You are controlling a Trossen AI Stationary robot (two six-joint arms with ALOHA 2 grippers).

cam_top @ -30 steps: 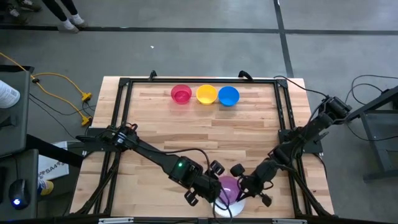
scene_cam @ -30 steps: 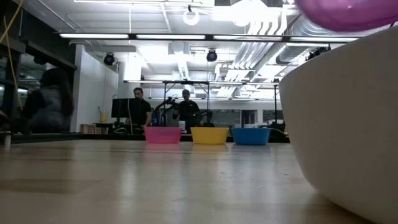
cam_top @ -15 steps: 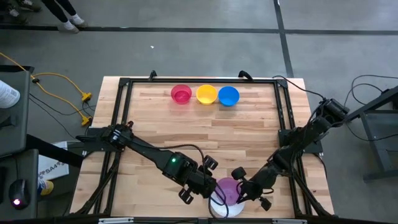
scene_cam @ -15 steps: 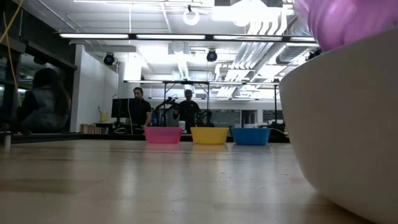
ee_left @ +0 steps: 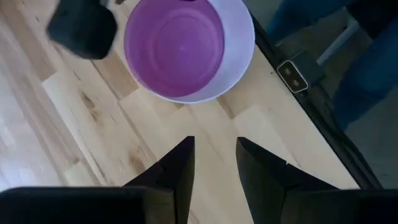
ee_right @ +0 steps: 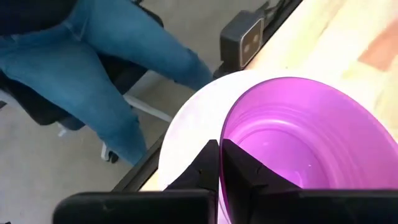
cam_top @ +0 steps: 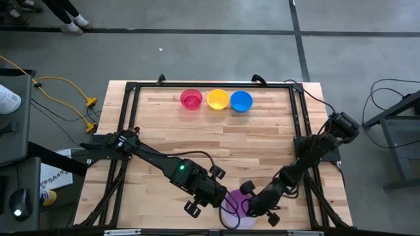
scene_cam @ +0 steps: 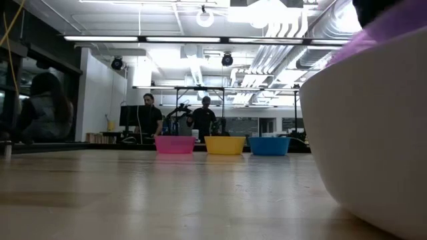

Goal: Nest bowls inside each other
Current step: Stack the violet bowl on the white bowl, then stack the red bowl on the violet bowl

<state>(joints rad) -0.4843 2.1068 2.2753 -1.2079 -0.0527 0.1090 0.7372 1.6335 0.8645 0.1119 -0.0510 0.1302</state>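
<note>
Your right pincer [ee_right: 219, 163] pinches the purple bowl [ee_right: 298, 143], now inside the white bowl [ee_right: 186, 127]; left pincer [ee_left: 213, 163] gapes beside. Pink [cam_top: 191, 99], yellow [cam_top: 218, 99], blue [cam_top: 241, 101] wait far off

Five bowls are showing: one purple bowl [cam_top: 235, 199] sitting in one white bowl [cam_top: 240, 221] at the near edge, one pink bowl [cam_top: 191, 99], one yellow bowl [cam_top: 218, 99], one blue bowl [cam_top: 241, 101] lining the far edge.
</note>
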